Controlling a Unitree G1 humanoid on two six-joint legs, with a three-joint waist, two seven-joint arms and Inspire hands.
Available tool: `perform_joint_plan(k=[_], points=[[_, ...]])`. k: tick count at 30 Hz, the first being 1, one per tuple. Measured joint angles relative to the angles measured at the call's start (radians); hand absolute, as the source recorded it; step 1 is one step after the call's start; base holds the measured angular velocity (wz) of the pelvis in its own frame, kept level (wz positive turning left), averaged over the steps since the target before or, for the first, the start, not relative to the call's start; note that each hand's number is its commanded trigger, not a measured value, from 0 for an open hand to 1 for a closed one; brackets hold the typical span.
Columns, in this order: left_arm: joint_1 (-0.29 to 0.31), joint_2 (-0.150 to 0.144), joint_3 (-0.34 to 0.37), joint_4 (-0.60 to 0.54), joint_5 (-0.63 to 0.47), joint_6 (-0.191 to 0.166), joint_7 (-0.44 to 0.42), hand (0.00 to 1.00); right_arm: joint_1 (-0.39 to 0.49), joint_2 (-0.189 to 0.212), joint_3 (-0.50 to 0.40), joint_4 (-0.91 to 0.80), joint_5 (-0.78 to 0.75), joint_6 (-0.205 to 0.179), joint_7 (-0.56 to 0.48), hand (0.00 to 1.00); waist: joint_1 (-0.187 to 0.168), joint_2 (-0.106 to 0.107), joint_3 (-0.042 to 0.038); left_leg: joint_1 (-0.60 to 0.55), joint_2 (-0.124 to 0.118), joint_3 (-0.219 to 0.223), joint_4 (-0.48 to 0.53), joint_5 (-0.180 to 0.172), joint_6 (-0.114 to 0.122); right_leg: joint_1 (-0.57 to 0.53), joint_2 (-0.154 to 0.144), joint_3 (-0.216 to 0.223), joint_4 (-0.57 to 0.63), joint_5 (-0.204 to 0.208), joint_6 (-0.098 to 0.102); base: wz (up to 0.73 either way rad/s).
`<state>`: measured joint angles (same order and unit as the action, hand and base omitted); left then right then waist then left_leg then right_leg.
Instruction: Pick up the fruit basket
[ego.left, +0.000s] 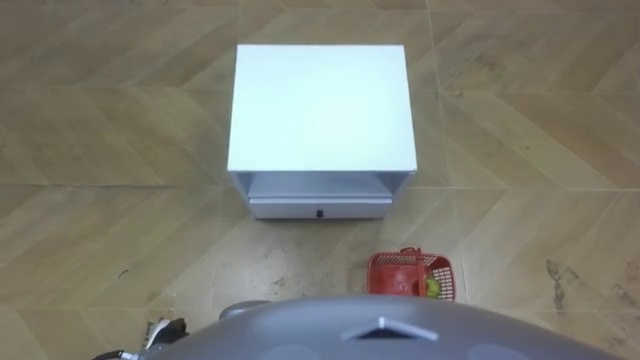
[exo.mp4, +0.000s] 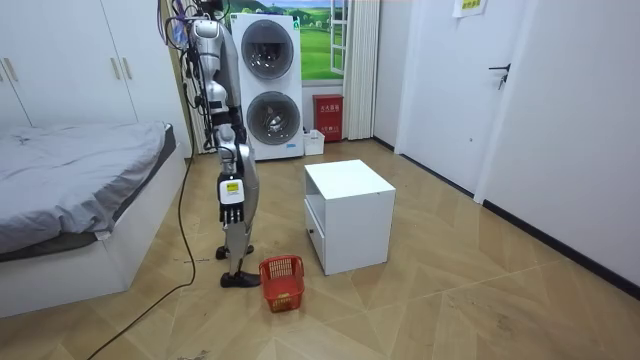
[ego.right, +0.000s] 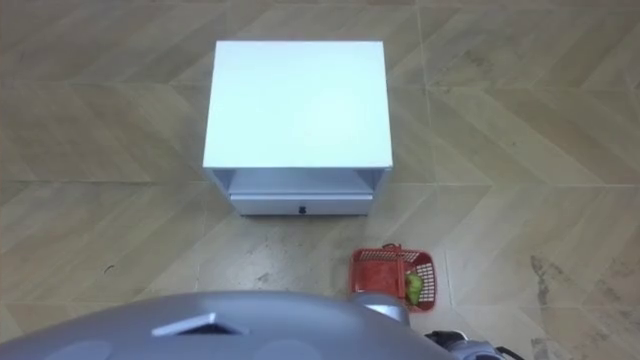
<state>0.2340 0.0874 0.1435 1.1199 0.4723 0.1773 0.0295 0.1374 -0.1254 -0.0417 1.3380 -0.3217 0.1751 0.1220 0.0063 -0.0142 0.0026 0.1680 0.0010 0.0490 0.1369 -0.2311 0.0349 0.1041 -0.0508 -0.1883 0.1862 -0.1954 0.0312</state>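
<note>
A red plastic fruit basket (ego.left: 392, 272) with an upright handle stands on the wooden floor, something green (ego.left: 433, 288) inside it. It sits just ahead of me to my right, between my feet and the white nightstand (ego.left: 320, 105). In the room view I stand upright facing the nightstand, with the basket (exo.mp4: 282, 272) by my feet. My right hand (exo.mp4: 231, 190) hangs at my side with straight fingers, well above the basket. A bit of my left hand (ego.left: 166, 331) shows at the lower left, far from the basket.
The nightstand (exo.mp4: 345, 185) has an open shelf and a shut drawer (ego.left: 320, 209) facing me. A bed (exo.mp4: 80, 190) lies behind me. Stacked washing machines (exo.mp4: 268, 85) and a red box (exo.mp4: 328, 117) stand by the far wall. Open floor surrounds the basket.
</note>
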Motion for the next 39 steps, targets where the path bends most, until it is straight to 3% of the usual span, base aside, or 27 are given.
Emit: perform_joint_plan(k=[16, 32, 39], points=[[0.015, -0.002, 0.001, -0.001, 0.002, 0.0, -0.001, 0.0, 0.001, 0.0, 0.0, -0.002, 0.001, -0.002, 0.005, 0.0, -0.001, 0.0, 0.0002, 0.0, 0.0, 0.0, 0.0, 0.0, 0.0, -0.002, 0.0, 0.0, 0.0, -0.001, 0.0, 0.0], [0.015, 0.0, 0.009, -0.001, 0.001, 0.003, -0.001, 0.0, 0.011, 0.001, -0.002, -0.01, 0.002, -0.002, -0.013, 0.0, 0.0, -0.017, -0.0005, 0.001, -0.001, 0.0, 0.0, 0.0, 0.0, -0.002, -0.002, 0.001, 0.0, -0.002, 0.0, 0.0], [-0.007, 0.001, -0.009, -0.001, -0.008, 0.002, -0.007, 0.0, 0.005, 0.001, -0.002, -0.018, 0.017, 0.0, -0.041, 0.0, -0.005, -0.016, -0.0016, -0.028, -0.026, 0.008, 0.035, 0.0, 0.001, -0.052, -0.041, 0.004, 0.083, -0.034, 0.011, 0.0]])
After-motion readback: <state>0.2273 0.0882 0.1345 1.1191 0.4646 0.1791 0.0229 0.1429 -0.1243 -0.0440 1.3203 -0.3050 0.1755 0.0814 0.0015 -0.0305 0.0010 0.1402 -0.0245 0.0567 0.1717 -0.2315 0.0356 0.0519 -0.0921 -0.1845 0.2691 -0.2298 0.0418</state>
